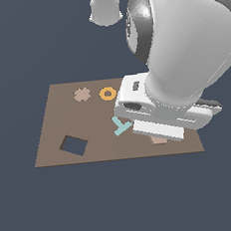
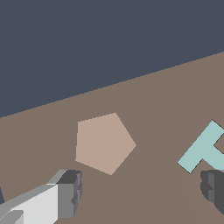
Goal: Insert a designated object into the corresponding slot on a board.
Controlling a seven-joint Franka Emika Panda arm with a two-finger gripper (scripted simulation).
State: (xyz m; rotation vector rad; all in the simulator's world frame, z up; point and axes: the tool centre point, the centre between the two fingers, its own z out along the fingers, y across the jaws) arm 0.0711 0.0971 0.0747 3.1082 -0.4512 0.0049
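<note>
Looking at the wrist view, the gripper [image 2: 140, 192] hangs just above the pinkish-tan pentagon block [image 2: 103, 143] with its fingers [image 2: 70, 192] spread wide and holding nothing, so I'd call this the reach-to-grasp step. The block lies flat on the brown board [image 1: 62, 117] near the edge, beside a teal T-piece [image 2: 202, 148], and in the exterior view only a sliver peeks out under the hand. Next it needs to centre over the block, drop, and pinch; the pentagon slot isn't visible, just a dark rectangular cut-out [image 1: 74, 145].

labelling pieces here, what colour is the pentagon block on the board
Pale pinkish-tan, lighter than the brown board. The pentagon block shows best in the wrist view.
</note>
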